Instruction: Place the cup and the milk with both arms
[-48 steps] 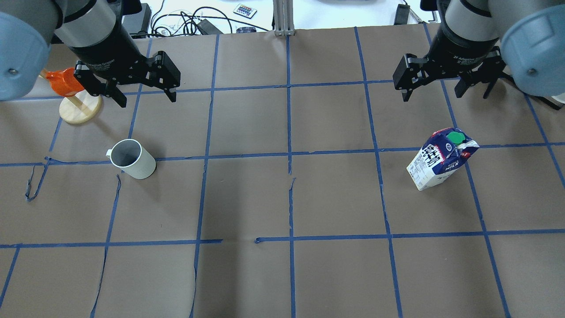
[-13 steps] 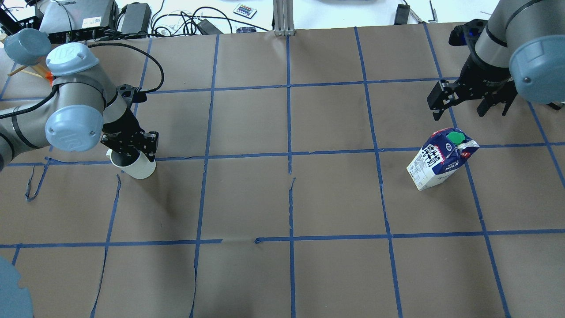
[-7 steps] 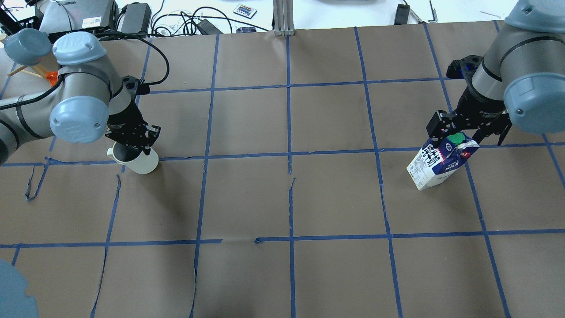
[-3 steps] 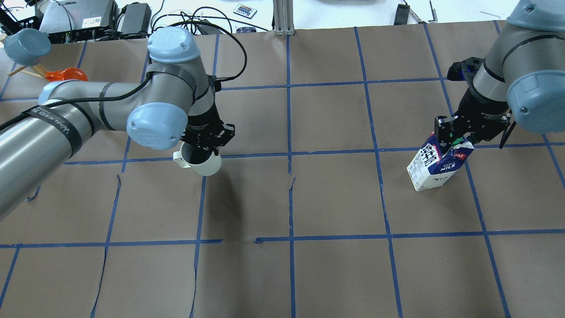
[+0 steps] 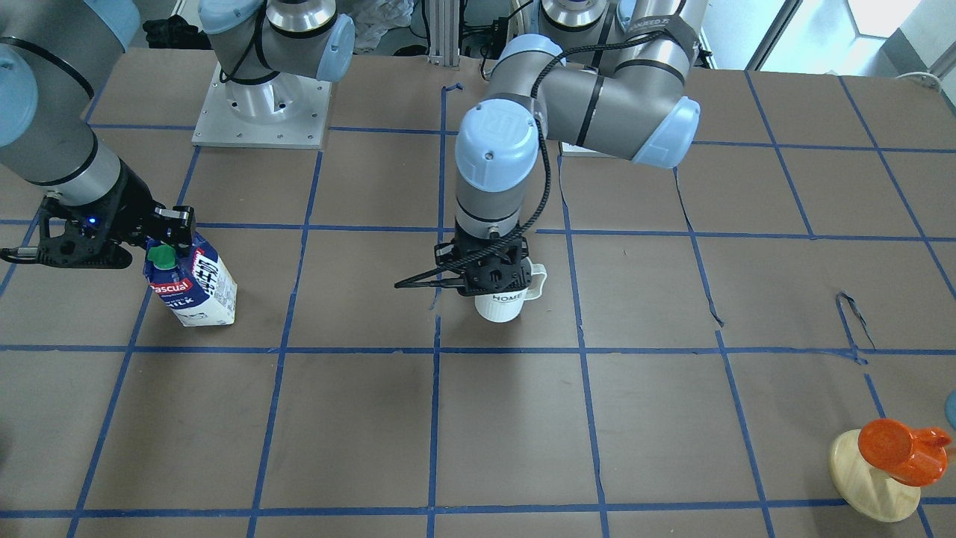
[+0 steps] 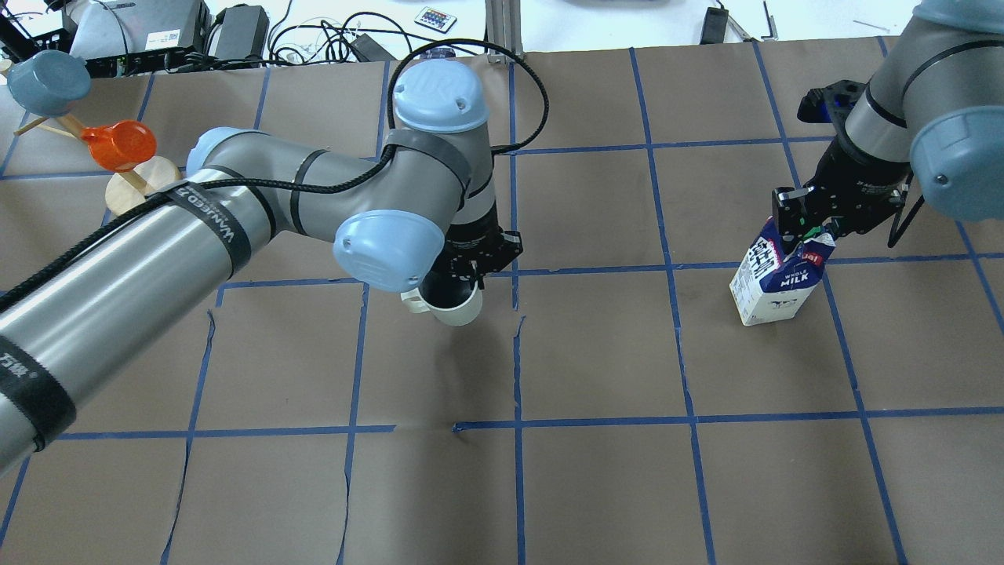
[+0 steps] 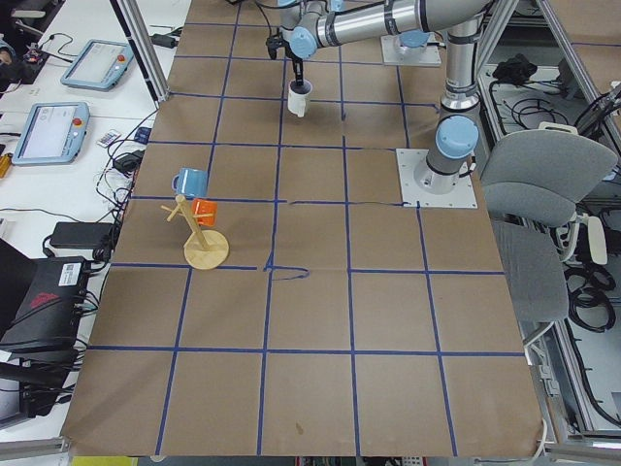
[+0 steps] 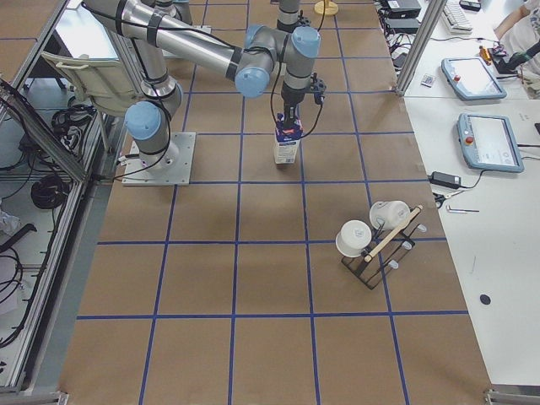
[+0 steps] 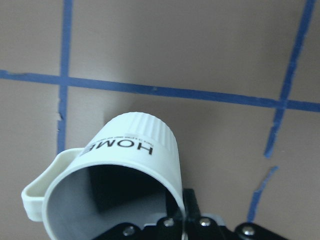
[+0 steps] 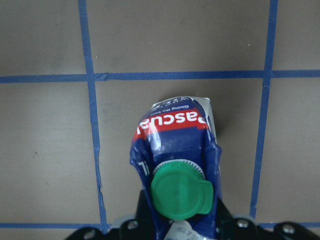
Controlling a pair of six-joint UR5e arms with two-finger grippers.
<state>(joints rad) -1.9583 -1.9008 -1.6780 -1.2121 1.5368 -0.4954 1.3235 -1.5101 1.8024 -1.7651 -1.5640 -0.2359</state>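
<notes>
An orange cup [image 5: 900, 450] sits tipped on a peg above a round wooden base [image 5: 859, 482] at the table's [image 5: 478, 441] near corner on the operators' side, with a blue cup [image 6: 38, 78] mounted on the same stand; what either one holds cannot be seen. Further in, close to the middle of the brown paper and just beside the central strip of blue tape, the left gripper [image 5: 489, 276] pinches the rim of the cup [image 5: 499, 308], a white ribbed mug with "HOME" printed on its wall. One black finger [image 9: 115, 195] reaches down inside the grey interior, the other presses the outside, and the handle [image 5: 539, 280] points towards the robot's left. The wrist camera shows that finger and bare grey wall inside the mug, which appears to hang slightly above the paper. Well apart, on the robot's right side of the table, the right gripper [image 5: 160, 243] is clamped on the folded top of the milk [image 5: 196, 288], a dark-blue and white "Pascual" carton with its green cap [image 5: 160, 256] screwed on, its contents hidden. The carton's foot is within a taped square; whether it touches the paper cannot be told. Beyond both, a silver mounting plate [image 5: 258, 112] anchors an arm at the far edge.
</notes>
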